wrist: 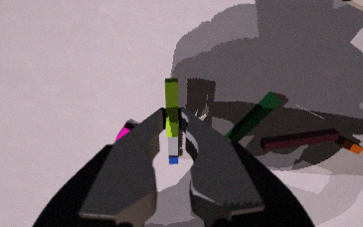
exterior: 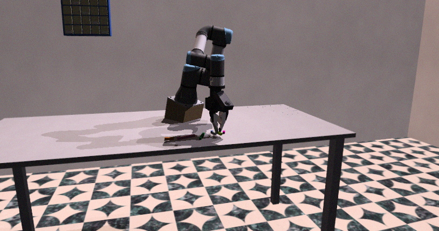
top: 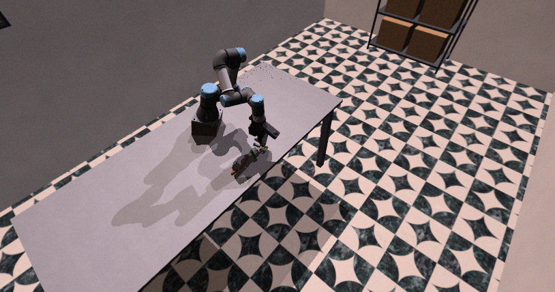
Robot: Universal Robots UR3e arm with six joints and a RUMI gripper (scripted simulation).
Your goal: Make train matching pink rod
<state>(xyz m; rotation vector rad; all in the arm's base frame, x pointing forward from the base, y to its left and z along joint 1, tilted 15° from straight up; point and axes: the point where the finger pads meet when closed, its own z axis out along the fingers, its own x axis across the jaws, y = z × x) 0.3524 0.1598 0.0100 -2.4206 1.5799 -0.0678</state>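
My gripper (top: 262, 144) (exterior: 218, 132) (wrist: 172, 110) is shut on the lime rod (top: 266, 147) (exterior: 220, 133) (wrist: 171, 94), low at the table. In the wrist view the lime rod lines up with the grey rod (wrist: 173, 146), with little or no gap visible; whether its underside touches the table is unclear. The blue rod (top: 254, 144) (exterior: 211, 131) (wrist: 173, 160) is at the grey rod's other end. The pink rod (top: 244, 161) (exterior: 185, 136) (wrist: 300, 139) lies shaded, apart from this line. The fingers partly hide the lime rod.
A green rod (top: 253, 155) (exterior: 201, 135) (wrist: 255, 115) lies between the line and the pink rod. An orange rod (top: 234, 172) (exterior: 167, 138) (wrist: 351, 144) lies at the pink rod's far end, touching or nearly so. A magenta rod (exterior: 223, 131) (wrist: 123, 132) lies beside the gripper, opposite the green one.
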